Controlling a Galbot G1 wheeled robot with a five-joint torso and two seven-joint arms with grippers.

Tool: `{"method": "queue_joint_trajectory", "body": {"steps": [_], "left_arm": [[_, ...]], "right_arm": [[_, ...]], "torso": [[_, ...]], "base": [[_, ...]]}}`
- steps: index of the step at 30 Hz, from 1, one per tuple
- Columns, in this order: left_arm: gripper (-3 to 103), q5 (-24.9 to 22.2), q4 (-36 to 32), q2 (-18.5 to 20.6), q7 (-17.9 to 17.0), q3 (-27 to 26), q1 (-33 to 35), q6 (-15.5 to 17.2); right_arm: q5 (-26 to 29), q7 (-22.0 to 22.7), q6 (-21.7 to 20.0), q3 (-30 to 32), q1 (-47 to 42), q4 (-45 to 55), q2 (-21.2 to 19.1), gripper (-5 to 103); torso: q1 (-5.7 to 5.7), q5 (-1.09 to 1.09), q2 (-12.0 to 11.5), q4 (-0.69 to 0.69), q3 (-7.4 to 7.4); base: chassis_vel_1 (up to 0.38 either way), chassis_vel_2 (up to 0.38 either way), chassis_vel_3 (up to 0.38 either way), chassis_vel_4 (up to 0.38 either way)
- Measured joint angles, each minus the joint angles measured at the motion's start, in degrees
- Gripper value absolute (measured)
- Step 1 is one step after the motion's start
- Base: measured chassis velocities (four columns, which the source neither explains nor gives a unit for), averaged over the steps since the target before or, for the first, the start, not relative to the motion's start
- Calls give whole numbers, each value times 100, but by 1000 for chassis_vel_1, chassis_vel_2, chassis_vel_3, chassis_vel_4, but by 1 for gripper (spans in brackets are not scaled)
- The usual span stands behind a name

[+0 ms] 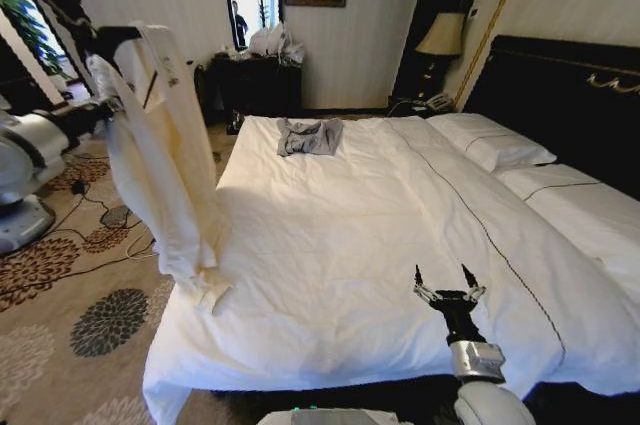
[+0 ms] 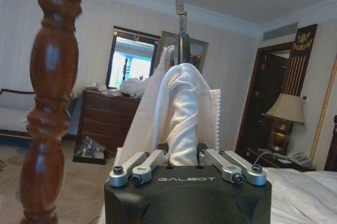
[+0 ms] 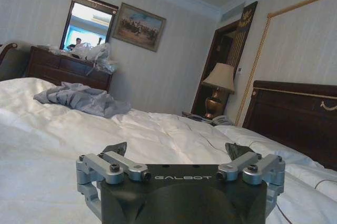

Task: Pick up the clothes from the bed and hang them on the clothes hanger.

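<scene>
Low over the bed (image 1: 330,275), the right gripper (image 1: 447,280) gapes empty, while the left gripper (image 2: 182,162) pinches the clothes (image 1: 160,160) hanging lengthwise beside 1 wooden post (image 2: 50,87)

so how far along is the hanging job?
Done: clothes are off the bed, already draped on the clothes hanger. In hand: left hand grips the fabric beside the wooden stand. Left: hook it up, release. Right hand open over the bed.
</scene>
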Motion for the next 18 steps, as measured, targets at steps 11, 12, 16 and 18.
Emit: {"method": "queue_joint_trajectory", "body": {"steps": [11,12,16,18], "left_arm": [[18,396,119,-879,-83,666,-378,-129],[18,528,183,-1016,-80,759,-390,-155],[18,735,452,-1304,35,998,-535,-294],[18,789,659,-1464,123,1241,-850,-376]], "right_arm": [[-9,1,-5,22,-39,28,47,100],[-9,1,-5,38,-49,36,53,100],[-9,1,-5,68,-58,39,63,100],[-9,1,-5,70,-47,37,81,100]], "torso": [[0,2,0,-4,0],[0,2,0,-3,0],[0,0,0,1,0],[0,0,-1,0,0]], "base": [[0,0,0,0],[0,0,0,0],[0,0,0,0],[0,0,0,0]]}}
